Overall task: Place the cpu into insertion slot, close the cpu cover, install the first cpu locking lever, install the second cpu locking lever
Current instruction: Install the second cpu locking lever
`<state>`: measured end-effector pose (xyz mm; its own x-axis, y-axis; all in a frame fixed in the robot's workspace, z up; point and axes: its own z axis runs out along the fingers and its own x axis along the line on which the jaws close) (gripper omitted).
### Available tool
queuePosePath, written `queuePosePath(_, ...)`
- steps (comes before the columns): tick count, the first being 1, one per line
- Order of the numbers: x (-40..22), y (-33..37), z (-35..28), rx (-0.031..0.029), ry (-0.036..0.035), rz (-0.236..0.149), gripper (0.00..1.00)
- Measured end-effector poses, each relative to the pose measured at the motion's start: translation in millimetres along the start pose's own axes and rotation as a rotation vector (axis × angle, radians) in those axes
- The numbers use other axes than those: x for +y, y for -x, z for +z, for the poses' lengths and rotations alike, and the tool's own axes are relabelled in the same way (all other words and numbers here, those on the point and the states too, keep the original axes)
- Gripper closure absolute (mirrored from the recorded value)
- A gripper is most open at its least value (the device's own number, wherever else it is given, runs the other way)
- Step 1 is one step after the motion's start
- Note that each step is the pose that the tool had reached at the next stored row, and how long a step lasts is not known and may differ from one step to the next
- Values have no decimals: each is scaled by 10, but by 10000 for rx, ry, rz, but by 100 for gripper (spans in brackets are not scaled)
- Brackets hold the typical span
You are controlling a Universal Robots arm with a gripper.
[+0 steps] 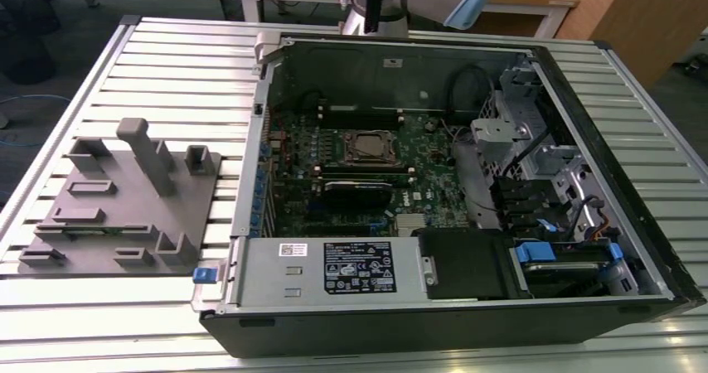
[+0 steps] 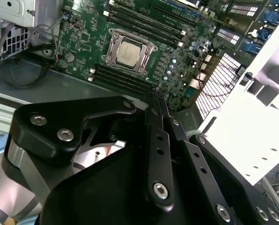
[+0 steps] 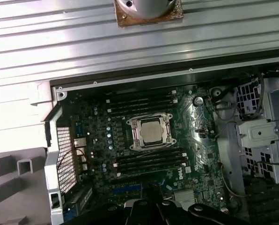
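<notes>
Black linkage bars of the claw (image 2: 159, 105) are filling the near part of the second wrist view, and its two fingers are lying pressed together with nothing between them, so it is closed and carrying nothing. It is hanging well above the open computer case (image 1: 619, 182), which is lying on its side on the ribbed metal surface (image 1: 177, 66).

Down on the green motherboard (image 3: 97, 140), the cpu (image 2: 129, 49) is already sitting in the insertion slot (image 3: 138, 138), its dull silver top showing flat and square in both wrist views. The cpu cover (image 2: 112, 42) is looking folded down around the chip, its silver frame bordering the metal top on all sides, so the first two steps are reading as done. Whether either locking lever is latched I cannot tell; thin metal runs along the socket edges, but their ends are too small to judge.

A grey fixture block (image 1: 116, 203) with a green memory stick in one holder and the others empty is resting beside the case, on the exterior view's left.
</notes>
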<state>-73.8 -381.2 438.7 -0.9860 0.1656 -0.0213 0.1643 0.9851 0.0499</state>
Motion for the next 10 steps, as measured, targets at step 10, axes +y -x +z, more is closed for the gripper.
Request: queuePosePath(10, -9, -4, 182, -1, 2, 0, 89)
